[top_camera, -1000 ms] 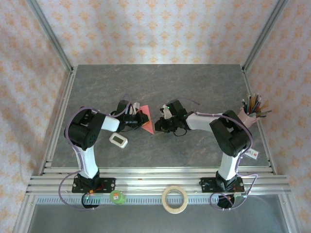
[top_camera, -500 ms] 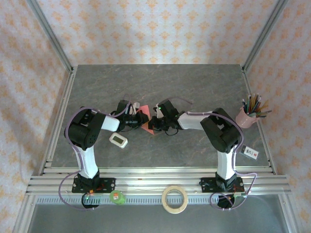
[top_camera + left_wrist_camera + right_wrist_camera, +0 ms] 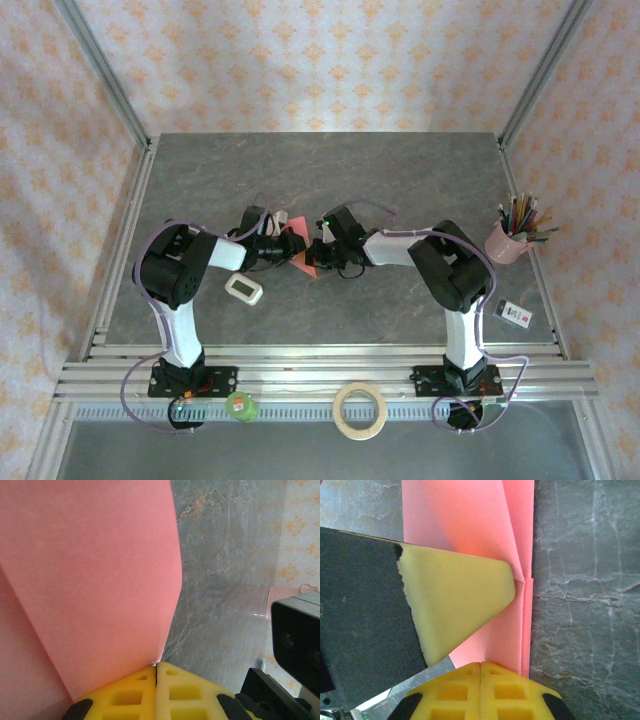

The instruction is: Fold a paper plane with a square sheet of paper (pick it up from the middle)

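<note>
The pink-red square sheet of paper [image 3: 301, 263], partly folded, lies at the table's middle between both grippers. My left gripper [image 3: 289, 250] is shut on its edge; in the left wrist view the paper [image 3: 90, 580] rises from the closed yellow pads [image 3: 125, 697]. In the right wrist view the left finger [image 3: 455, 595] lies over the folded sheet [image 3: 470, 525], with a flap lifting at its tip. My right gripper [image 3: 480, 665] is shut, tips against the sheet's near edge beside a crease; whether it pinches paper is unclear. In the top view the right gripper [image 3: 317, 252] meets the left one.
A white rounded gadget [image 3: 244, 289] lies near the left arm. A pink cup of pens [image 3: 510, 240] stands at the right edge, a small white tag [image 3: 512, 314] in front of it. A tape roll [image 3: 360, 410] and a green item [image 3: 240, 405] sit on the near rail.
My right gripper has moved left onto the paper and its jaws have closed fully. The left gripper and the sheet have stayed in place.
</note>
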